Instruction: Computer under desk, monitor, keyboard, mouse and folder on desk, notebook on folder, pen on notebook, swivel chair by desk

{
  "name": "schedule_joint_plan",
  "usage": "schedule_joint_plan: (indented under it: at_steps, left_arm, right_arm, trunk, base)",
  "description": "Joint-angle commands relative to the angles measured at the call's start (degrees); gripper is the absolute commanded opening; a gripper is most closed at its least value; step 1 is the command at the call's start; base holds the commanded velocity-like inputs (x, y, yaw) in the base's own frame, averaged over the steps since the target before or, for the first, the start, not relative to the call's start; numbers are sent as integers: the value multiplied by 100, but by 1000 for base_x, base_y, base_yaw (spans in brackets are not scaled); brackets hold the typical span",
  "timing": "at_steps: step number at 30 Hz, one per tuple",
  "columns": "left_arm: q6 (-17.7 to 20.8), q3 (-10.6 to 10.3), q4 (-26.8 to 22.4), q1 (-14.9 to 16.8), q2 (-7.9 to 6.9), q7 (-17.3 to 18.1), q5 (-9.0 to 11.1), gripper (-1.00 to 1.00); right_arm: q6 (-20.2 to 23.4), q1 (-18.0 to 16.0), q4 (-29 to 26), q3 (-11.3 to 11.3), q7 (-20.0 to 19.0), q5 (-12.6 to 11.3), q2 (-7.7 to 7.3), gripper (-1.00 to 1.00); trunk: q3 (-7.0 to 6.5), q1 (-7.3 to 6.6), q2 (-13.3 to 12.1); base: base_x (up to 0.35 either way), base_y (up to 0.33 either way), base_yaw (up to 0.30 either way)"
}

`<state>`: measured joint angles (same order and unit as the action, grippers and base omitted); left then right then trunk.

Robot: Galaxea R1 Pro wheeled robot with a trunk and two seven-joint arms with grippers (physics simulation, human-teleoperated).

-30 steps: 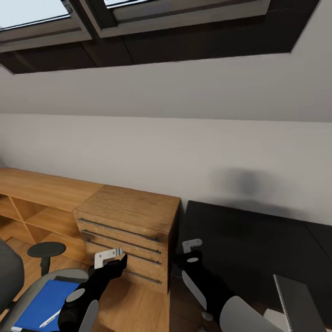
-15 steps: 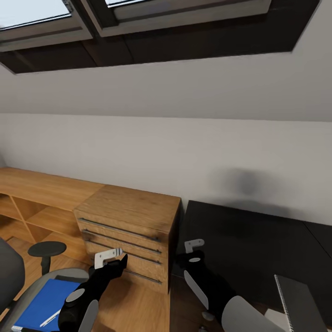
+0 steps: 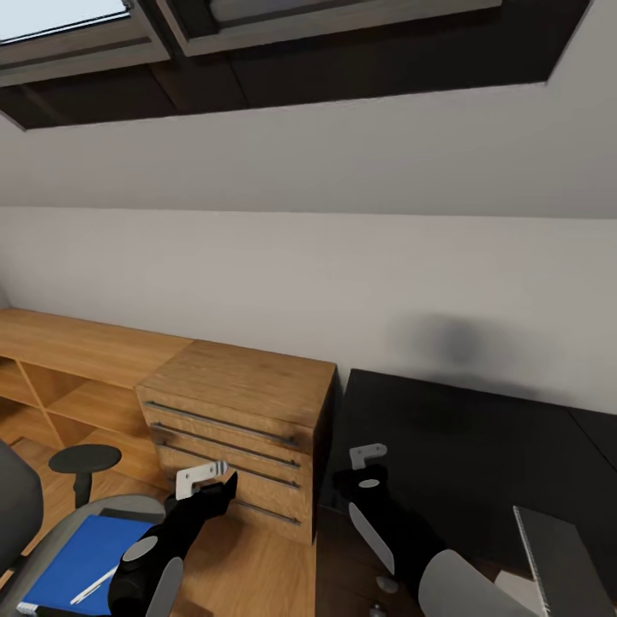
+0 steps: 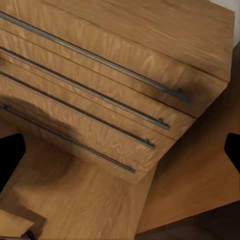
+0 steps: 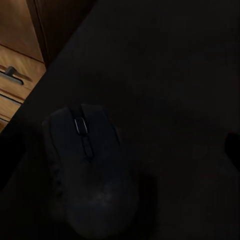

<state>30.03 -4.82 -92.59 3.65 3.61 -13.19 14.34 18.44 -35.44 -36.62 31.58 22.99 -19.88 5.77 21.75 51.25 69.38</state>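
The right hand [image 3: 367, 455] hovers over the black-topped counter [image 3: 463, 446]; its opening cannot be judged. In the right wrist view, a small rounded black mouse [image 5: 90, 170] lies on the counter just below this hand, ungripped. The left hand [image 3: 204, 476] hangs in front of a light wood chest with long steel handles [image 3: 240, 428], fingers spread and empty. Behind it, a flat bright blue folder [image 3: 73, 561] bearing a slim white pen [image 3: 94, 587] rests on the grey upholstered swivel chair [image 3: 26, 523].
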Motion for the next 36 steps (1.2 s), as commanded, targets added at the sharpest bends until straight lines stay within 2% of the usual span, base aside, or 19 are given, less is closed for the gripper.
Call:
schedule_joint_plan:
  at_steps: [1, 10, 16, 24, 36]
  left_arm:
    - [21, -7, -7, 2, -1, -52, 61, 100]
    - [21, -3, -7, 3, -1, -52, 61, 100]
    - [21, -6, -6, 4, -1, -52, 61, 100]
    - [21, -7, -5, 3, -1, -52, 61, 100]
    - [21, -10, -4, 4, -1, -52, 61, 100]
  right_arm:
    - [22, -7, -9, 34, 50, -49, -9, 100]
    - [20, -7, -4, 39, 48, -46, -21, 100]
    - [21, -7, -7, 57, -33, -55, -16, 100]
    - [34, -7, -12, 74, -460, -40, -9, 100]
    - [37, -7, -12, 72, -545, -34, -14, 100]
  trunk:
    - [25, 23, 46]
    - [187, 221, 407]
    - [187, 221, 407]
    - [187, 221, 407]
    - [187, 221, 407]
  base:
    - [0, 0, 0]
    - [0, 0, 0]
    - [0, 0, 0]
    - [0, 0, 0]
    - [0, 0, 0]
